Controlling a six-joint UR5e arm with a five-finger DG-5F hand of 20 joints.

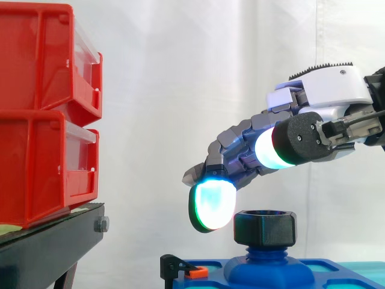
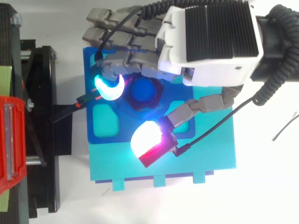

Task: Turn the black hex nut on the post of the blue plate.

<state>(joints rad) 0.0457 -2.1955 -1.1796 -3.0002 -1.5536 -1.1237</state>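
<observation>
The nut sits on the upright post at the middle of the blue plate. The hand hovers over it, spread wide and holding nothing. A cyan pad hangs just left of the nut, and the thumb pad sits higher, on the near side. The nut lies below and between them, so the hand likely needs to drop and close on its flats.
</observation>
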